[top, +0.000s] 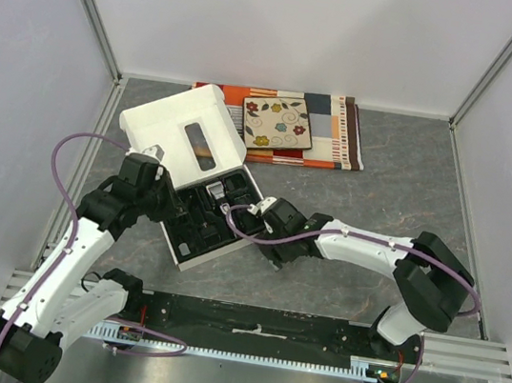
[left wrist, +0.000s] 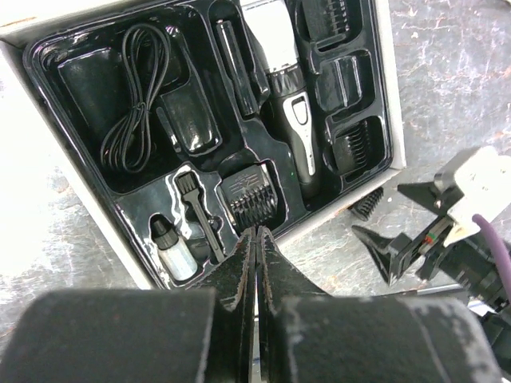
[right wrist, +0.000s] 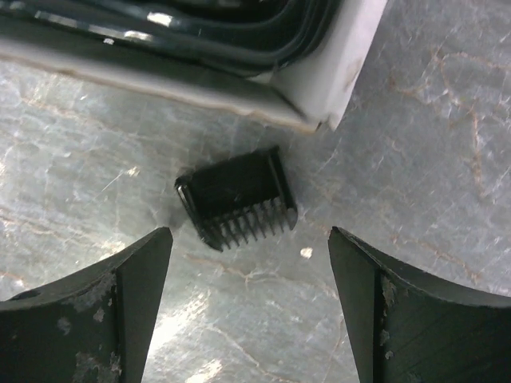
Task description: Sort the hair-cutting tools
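The open white box (left wrist: 382, 96) holds a black tray (top: 193, 240). In it lie the black-and-silver clipper (left wrist: 286, 96), the coiled cord (left wrist: 132, 96), a comb guard (left wrist: 249, 195), a small bottle (left wrist: 172, 251) and a brush (left wrist: 200, 214). Another black comb guard (right wrist: 238, 195) lies loose on the table by the box's corner; it also shows in the left wrist view (left wrist: 366, 206). My right gripper (right wrist: 249, 239) is open and empty just short of it, one finger to each side. My left gripper (left wrist: 255, 235) is shut and empty over the tray's near edge.
The box's white lid (top: 188, 133) stands open behind the tray. A flowered tile (top: 277, 123) lies on an orange patterned mat (top: 340, 142) at the back. My two grippers (top: 179, 211) (top: 267, 232) are close together at the tray. Walls enclose the table.
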